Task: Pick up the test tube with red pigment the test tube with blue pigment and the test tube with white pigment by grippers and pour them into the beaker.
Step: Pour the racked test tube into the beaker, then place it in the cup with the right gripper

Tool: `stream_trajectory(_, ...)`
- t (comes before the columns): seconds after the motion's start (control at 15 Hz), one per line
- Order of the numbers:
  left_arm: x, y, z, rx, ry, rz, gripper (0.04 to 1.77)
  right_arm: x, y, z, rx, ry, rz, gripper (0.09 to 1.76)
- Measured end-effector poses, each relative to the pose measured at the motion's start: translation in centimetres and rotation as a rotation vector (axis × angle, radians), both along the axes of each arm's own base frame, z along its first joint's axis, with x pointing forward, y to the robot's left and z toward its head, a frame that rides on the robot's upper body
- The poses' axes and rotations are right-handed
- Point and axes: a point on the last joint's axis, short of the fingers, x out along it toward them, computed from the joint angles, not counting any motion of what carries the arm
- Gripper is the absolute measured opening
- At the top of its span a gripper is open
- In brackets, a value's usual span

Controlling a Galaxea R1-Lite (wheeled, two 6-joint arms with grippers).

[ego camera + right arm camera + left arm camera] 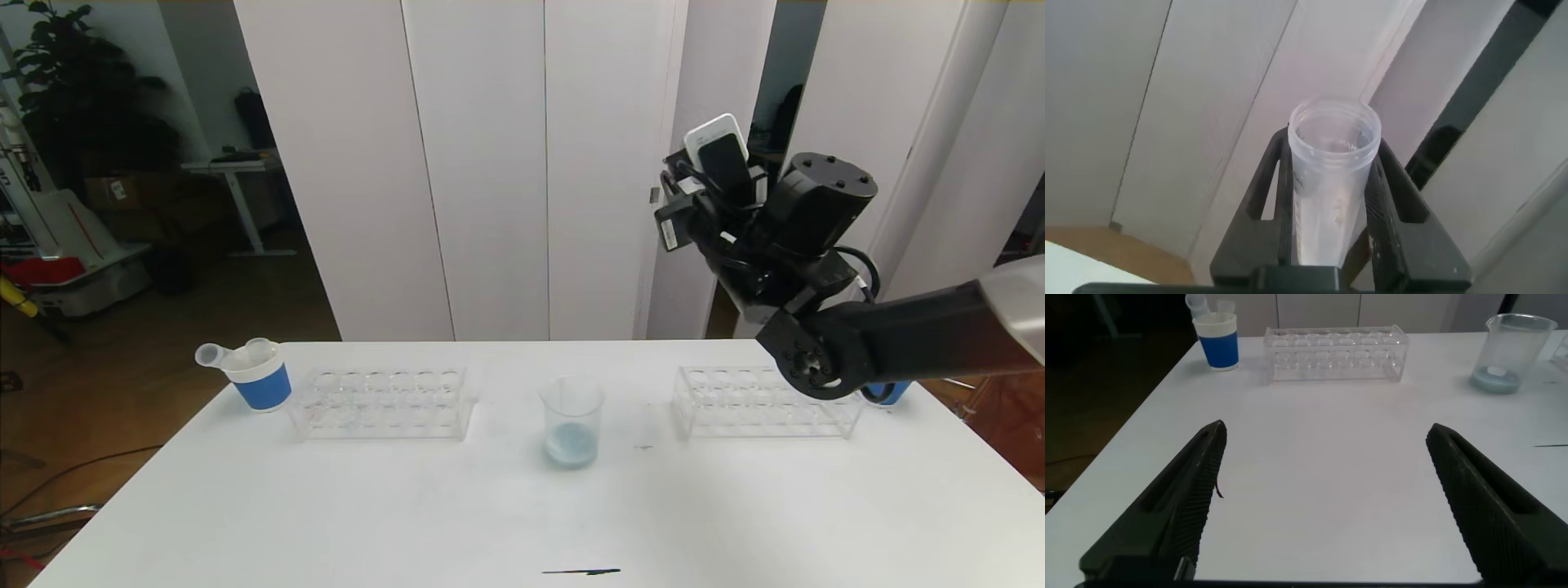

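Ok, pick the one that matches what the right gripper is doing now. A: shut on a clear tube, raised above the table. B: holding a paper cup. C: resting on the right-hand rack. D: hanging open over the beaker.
A: in the right wrist view the right gripper is clamped on a clear tube, and the head view shows that arm raised well above the table.

Two clear racks [384,402] [763,400] and a blue-and-white paper cup [260,377] stand on the white table [326,506].

left gripper [1323,506] fingers spread over white table [1323,433], beaker [1511,351], clear rack [1335,354], blue-white cup [1217,341]
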Motion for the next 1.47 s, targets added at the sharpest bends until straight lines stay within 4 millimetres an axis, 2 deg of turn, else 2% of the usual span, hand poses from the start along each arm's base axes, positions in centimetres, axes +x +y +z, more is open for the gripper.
stream_trajectory(0.27, 0.0, 0.0, 0.0, 0.000, 0.000, 0.000, 1.75, -1.9, -3.2, -1.8, 0.297, 0.151, -0.040, 0.59)
stream_trajectory(0.53, 0.0, 0.0, 0.0, 0.000, 0.000, 0.000, 1.75, -4.1, -7.9, -4.7, 0.510, 0.286, -0.106, 0.59)
stream_trajectory(0.8, 0.0, 0.0, 0.0, 0.000, 0.000, 0.000, 1.75, -5.1, -15.0, -3.9, 0.556, 0.230, -0.276, 0.59)
stream_trajectory(1.07, 0.0, 0.0, 0.0, 0.000, 0.000, 0.000, 1.75, -5.9, -23.4, -2.7, 0.564, 0.144, -0.414, 0.59)
stream_trajectory(1.2, 0.0, 0.0, 0.0, 0.000, 0.000, 0.000, 1.75, -6.1, -27.3, -2.7, 0.559, 0.118, -0.445, 0.59)
stream_trajectory(1.33, 0.0, 0.0, 0.0, 0.000, 0.000, 0.000, 1.75, -5.5, -30.1, -3.5, 0.553, 0.100, -0.470, 0.59)
stream_trajectory(1.47, 0.0, 0.0, 0.0, 0.000, 0.000, 0.000, 1.75, -4.1, -31.8, -4.8, 0.551, 0.111, -0.488, 0.59)
